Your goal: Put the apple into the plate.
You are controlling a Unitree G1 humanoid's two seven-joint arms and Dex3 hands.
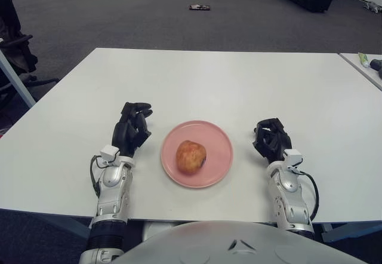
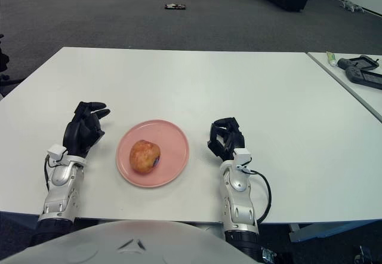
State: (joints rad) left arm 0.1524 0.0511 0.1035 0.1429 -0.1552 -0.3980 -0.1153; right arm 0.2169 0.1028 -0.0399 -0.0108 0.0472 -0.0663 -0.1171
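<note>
The apple [image 1: 190, 156] sits on the plate [image 1: 218, 135], slightly toward 8 o'clock of the plate's centre, so I judge the placement step complete. The plate rests on the bench [image 1: 197, 79] directly in front of me. My left hand [image 1: 131, 129] is at 9 o'clock of the plate, just beside its rim, fingers loosely extended and holding nothing. My right hand [image 1: 271, 137] is at 3 o'clock of the plate, near it but apart, fingers curled inward and holding nothing. Handling assessment, should a re-grasp be needed: the apple appears rigid, moderately light and smooth-skinned, so it is likely to roll or slip under a one-sided push. A dark patch shows on its 4 o'clock side; whether this is a bruise or the stem hollow I cannot tell. Recommended hold: three fingers spread around the widest girth, approached from above, with moderate force to avoid bruising. The plate is shallow and may slide if nudged.
</note>
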